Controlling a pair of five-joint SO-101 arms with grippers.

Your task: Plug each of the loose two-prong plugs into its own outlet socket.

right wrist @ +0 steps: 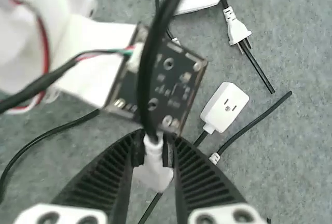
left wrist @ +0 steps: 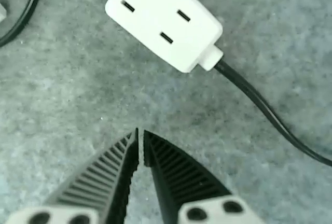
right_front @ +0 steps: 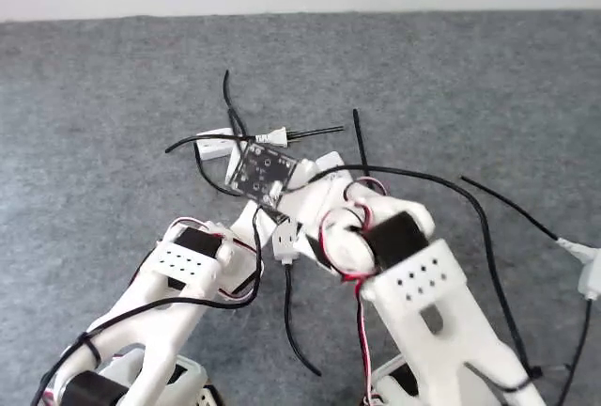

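**Right gripper pinches a plug over grey carpet**

The right gripper (right wrist: 154,146) pinches what looks like a smooth white plug (right wrist: 153,171) on a black cord between ribbed black fingers. The left gripper (left wrist: 140,137) has its ribbed fingers almost pressed together, holding nothing. It is near a rounded white outlet block (left wrist: 166,22) lying on fuzzy grey carpet (left wrist: 67,89). A second plug (right wrist: 236,29) lies loose.

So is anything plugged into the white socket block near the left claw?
No, the four slots showing on the white socket block are bare, and the left gripper near it holds nothing.
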